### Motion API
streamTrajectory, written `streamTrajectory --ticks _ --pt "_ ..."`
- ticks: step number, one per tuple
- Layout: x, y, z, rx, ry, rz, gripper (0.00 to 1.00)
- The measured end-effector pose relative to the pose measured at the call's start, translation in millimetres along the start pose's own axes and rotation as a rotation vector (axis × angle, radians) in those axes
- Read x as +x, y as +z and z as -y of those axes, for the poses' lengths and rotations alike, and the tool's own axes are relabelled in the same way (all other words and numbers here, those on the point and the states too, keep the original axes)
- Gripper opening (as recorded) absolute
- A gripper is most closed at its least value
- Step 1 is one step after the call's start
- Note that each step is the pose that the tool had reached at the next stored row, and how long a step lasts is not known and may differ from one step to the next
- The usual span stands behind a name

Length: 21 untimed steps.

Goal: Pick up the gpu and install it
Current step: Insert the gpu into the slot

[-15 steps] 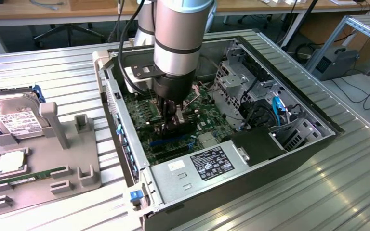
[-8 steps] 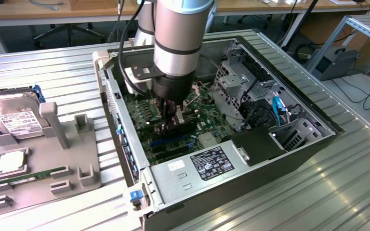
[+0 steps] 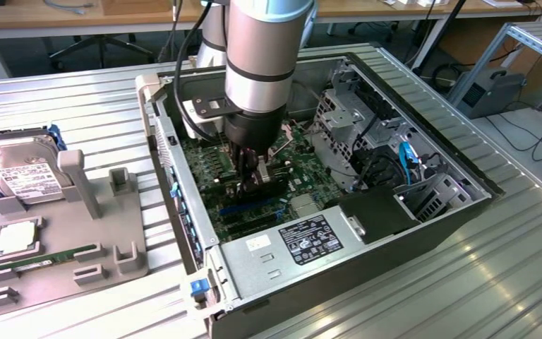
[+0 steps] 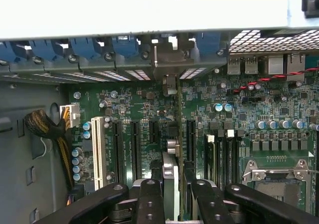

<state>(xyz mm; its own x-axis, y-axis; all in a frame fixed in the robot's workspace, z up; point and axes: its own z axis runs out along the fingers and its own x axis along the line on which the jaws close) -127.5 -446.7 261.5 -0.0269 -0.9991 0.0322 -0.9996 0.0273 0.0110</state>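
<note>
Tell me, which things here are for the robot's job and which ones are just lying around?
For the job:
- gpu, held edge-on over the motherboard slots
- pincer, shut on the gpu
- open computer case

Just lying around:
- hard drive on the grey holder
- RAM stick
- grey holder

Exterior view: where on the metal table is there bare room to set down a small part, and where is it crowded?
Bare table lies at this view's right of the computer case, and between the case and the grey tray. The tray is crowded: hard drive, RAM stick. Inside the case, the gripper holds the gpu over the motherboard.
</note>
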Motion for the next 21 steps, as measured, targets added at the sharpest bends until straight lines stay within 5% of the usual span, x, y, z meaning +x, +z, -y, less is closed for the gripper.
streamTrajectory --ticks 21 --pt "-0.1 2.5 0.1 0.0001 0.0 -0.0006 0.27"
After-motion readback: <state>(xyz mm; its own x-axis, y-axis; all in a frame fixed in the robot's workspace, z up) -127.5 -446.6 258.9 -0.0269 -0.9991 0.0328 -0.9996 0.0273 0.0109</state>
